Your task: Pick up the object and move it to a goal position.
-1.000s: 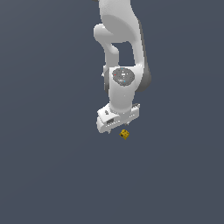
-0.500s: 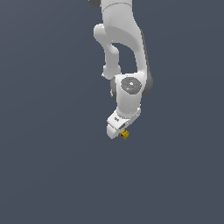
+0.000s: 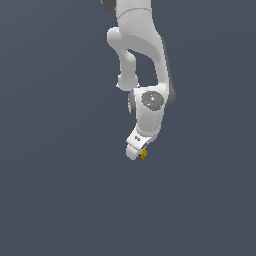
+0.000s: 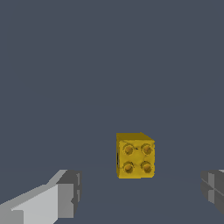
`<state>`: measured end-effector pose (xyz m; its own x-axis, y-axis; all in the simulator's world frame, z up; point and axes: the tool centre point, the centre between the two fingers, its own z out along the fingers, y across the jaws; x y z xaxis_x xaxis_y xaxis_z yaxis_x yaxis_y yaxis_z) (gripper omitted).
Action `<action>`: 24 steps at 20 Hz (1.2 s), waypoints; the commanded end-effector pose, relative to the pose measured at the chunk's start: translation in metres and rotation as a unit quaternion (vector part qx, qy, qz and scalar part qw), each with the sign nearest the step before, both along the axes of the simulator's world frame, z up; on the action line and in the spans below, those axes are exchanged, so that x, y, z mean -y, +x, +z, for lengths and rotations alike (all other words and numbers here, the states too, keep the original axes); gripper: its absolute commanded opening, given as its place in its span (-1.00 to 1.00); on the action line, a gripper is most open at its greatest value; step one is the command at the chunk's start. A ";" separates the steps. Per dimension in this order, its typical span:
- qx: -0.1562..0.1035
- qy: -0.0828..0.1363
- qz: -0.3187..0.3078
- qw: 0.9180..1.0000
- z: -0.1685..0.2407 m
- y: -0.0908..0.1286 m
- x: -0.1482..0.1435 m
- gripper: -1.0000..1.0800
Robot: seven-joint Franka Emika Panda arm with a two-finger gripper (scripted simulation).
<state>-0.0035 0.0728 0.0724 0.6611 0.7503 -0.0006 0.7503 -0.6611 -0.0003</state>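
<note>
The object is a tiny yellow-gold cube (image 3: 144, 154) with four round studs on one face, lying on the dark grey floor. In the wrist view the cube (image 4: 134, 155) sits between my two fingers, touching neither, nearer one finger than the other. My white gripper (image 3: 136, 154) hangs low right beside the cube, on the exterior view's left of it. In the wrist view the gripper (image 4: 140, 190) is open, with one grey pad (image 4: 70, 192) and the other pad (image 4: 213, 187) far apart. The goal position does not show.
Plain dark grey floor fills both views. The white arm (image 3: 142, 55) comes down from the top of the exterior view.
The hand has turned about its wrist and the arm has shifted slightly toward the exterior view's right. The cube has stayed in place.
</note>
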 end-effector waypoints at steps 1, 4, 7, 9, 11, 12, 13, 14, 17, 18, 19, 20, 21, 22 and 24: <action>0.000 0.000 0.000 1.000 0.000 0.000 0.000 0.92; 0.000 0.000 0.000 1.000 -0.006 0.000 0.000 0.92; 0.000 0.000 0.001 1.000 -0.018 -0.001 0.000 0.92; 0.000 0.000 0.002 1.000 -0.030 -0.001 0.000 0.92; 0.000 0.000 0.003 1.000 -0.039 -0.001 0.000 0.92; 0.000 0.000 0.003 1.000 -0.043 -0.001 0.000 0.92; 0.000 0.000 0.003 1.000 -0.046 -0.001 0.000 0.92; 0.000 0.000 0.003 1.000 -0.048 -0.001 0.000 0.92; 0.000 0.000 0.003 1.000 -0.050 0.000 0.000 0.92; 0.000 0.000 0.003 1.000 -0.050 0.000 0.000 -1.00; 0.000 0.000 0.003 1.000 -0.050 0.000 0.000 -1.00; 0.000 0.000 0.003 1.000 -0.050 0.000 0.000 -1.00; 0.000 0.000 0.003 1.000 -0.050 0.000 0.000 -1.00; 0.000 0.000 0.003 1.000 -0.050 0.000 0.000 -1.00; 0.000 0.000 0.003 1.000 -0.050 0.000 0.000 -1.00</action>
<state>-0.0034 0.0727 0.0224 0.6573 0.7536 0.0001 0.7536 -0.6573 0.0007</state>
